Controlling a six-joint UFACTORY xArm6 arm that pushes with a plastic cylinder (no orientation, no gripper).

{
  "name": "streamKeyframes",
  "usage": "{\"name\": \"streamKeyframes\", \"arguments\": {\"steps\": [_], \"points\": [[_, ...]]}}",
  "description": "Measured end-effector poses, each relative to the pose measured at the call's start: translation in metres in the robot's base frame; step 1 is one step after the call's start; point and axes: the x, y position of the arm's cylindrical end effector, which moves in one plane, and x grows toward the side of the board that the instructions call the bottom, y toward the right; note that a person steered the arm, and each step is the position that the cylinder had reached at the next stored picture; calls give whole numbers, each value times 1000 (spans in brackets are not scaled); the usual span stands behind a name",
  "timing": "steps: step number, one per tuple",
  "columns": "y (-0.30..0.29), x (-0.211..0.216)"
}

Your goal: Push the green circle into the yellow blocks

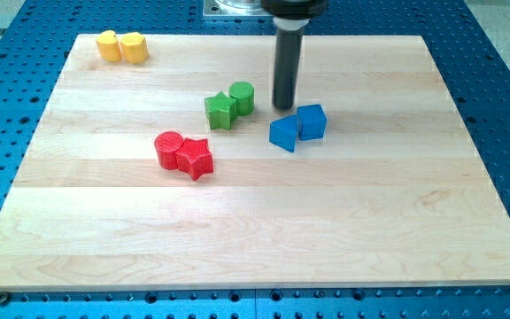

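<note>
While my tip (283, 107) rests right of the upright green circle (243, 97), two yellow blocks (121, 46) sit top-left on the wooden worktop (326, 221); no grasping tool exists.

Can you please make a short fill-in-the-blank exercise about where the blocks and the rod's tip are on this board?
1. The two yellow blocks sit at the view's top ___ corner.
2. The green circle touches a green ___.
3. My tip stands just above the two ___ blocks.

Missing words: left; star; blue
</note>
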Motion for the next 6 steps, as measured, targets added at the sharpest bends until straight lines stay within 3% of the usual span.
{"name": "streamKeyframes", "arguments": {"steps": [2, 3, 4, 5, 6], "points": [[-131, -73], [-129, -85], [-191, -103], [-181, -70], [-72, -61]]}}
